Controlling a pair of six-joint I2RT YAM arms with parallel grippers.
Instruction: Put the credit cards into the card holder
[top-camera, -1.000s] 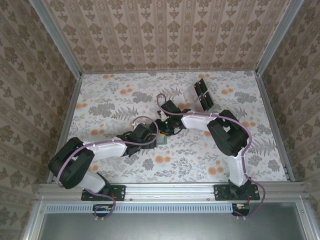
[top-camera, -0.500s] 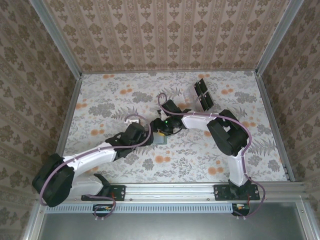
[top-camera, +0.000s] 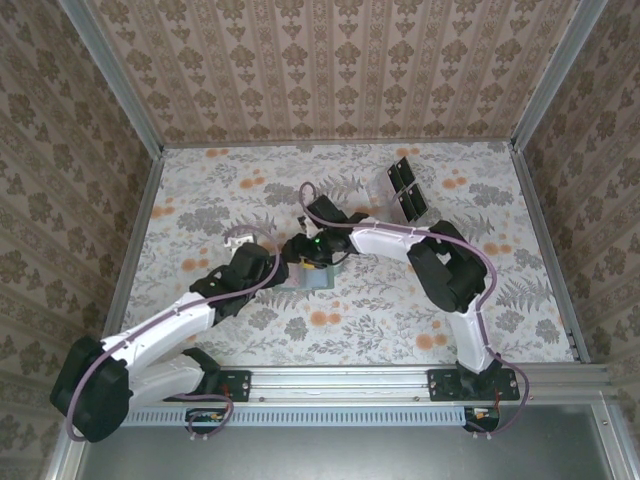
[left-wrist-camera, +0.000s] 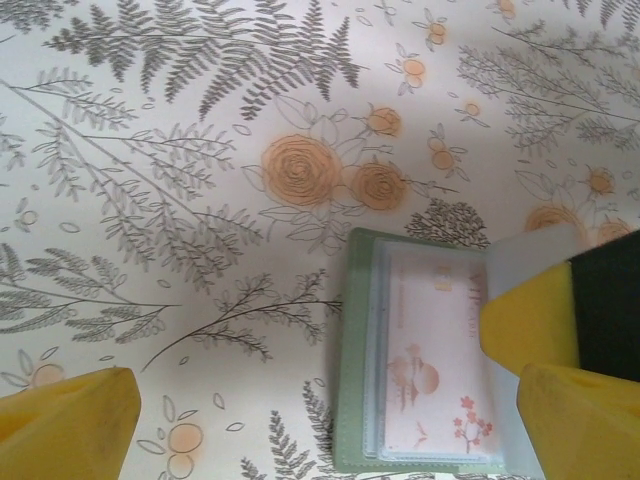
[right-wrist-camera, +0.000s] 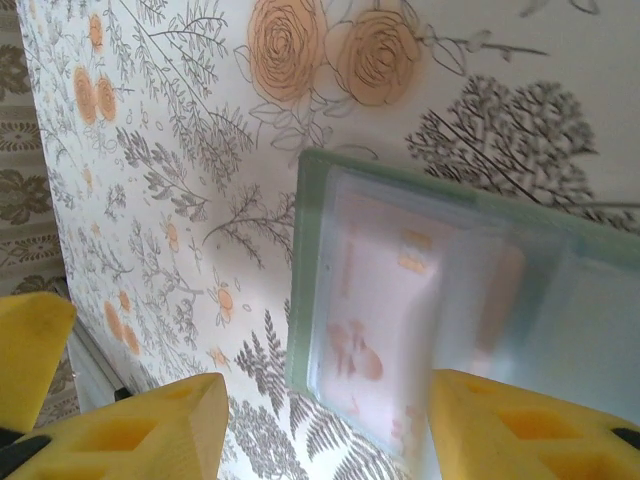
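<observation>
Green and lying open, the card holder (left-wrist-camera: 352, 380) rests flat on the flowered bench (left-wrist-camera: 150, 150), with a pale credit card (left-wrist-camera: 430, 370) tucked under its clear sleeve. The left jaws gape wide just beside the holder, gripping nothing. The right jaws stand half parted astride the holder's end, one yellow finger (left-wrist-camera: 525, 320) on the clear flap, the other off the edge.

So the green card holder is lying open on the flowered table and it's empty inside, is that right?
Not empty. The card holder lies open on the flowered table, but a pale pink card sits inside its clear sleeve; the left wrist view shows it.
</observation>
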